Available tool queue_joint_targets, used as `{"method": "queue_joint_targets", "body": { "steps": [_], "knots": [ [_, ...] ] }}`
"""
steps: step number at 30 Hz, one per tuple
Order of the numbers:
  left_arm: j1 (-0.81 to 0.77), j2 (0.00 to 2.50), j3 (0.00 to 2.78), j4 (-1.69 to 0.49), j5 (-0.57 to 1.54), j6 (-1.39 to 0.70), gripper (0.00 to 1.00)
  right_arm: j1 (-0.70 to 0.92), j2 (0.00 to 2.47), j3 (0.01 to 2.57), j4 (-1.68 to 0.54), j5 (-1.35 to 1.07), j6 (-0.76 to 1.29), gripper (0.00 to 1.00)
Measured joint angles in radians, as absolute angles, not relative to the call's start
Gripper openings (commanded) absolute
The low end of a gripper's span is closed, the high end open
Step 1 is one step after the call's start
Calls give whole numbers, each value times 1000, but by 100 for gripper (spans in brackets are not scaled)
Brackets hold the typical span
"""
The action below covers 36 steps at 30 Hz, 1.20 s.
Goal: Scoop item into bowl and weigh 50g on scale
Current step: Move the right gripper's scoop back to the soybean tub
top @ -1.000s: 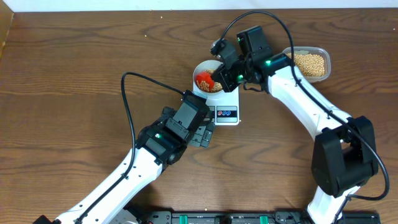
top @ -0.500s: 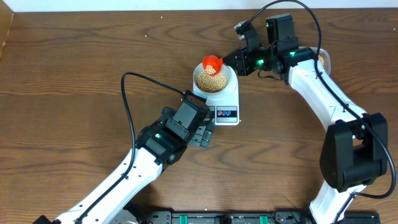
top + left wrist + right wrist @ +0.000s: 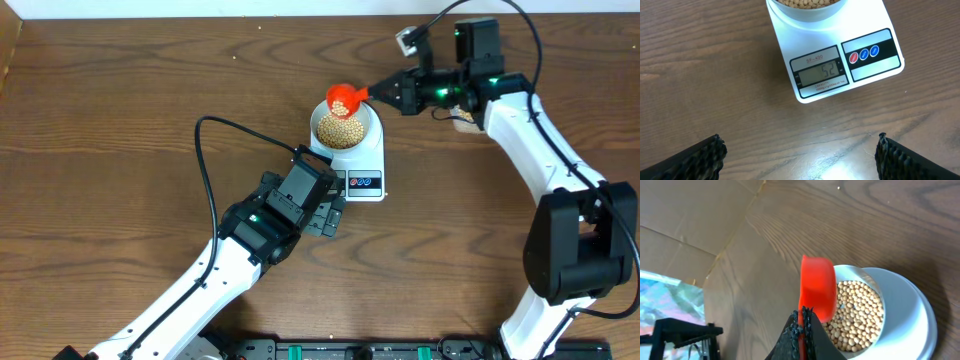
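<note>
A red scoop (image 3: 343, 99) is being held by its handle in the right gripper (image 3: 383, 93), which is being kept clamped on it. The scoop is being hung over the far rim of the white bowl (image 3: 314, 130), with its handle running along a line from the bowl out to the right arm. The bowl is being carried by the scale (image 3: 367, 160) on the counter (image 3: 120, 120) and is nearly full of beans (image 3: 340, 129). What looks like 52 is being shown on the display (image 3: 820, 76), so a few beans are probably being judged surplus. The left arm is the nearer one. The left gripper (image 3: 800, 155) is being held apart and empty, just in front of the scale.
</note>
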State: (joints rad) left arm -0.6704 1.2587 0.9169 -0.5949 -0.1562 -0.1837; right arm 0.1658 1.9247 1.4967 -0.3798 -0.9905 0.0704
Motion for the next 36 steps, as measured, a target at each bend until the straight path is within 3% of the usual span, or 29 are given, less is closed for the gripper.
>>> {"method": "queue_joint_targets", "body": {
  "steps": [21,30,36],
  "knots": [
    [-670,1259,917,-595,-156,-184,98,-103,1924,1497,-376,-1239,99,2],
    [-670,1259,917,-595,-156,-184,98,-269,1924,1497,-422,-1073,99,2],
    [-670,1259,917,-595,-156,-184,98,-283,1924,1497,-496,-916,54,1]
  ]
}}
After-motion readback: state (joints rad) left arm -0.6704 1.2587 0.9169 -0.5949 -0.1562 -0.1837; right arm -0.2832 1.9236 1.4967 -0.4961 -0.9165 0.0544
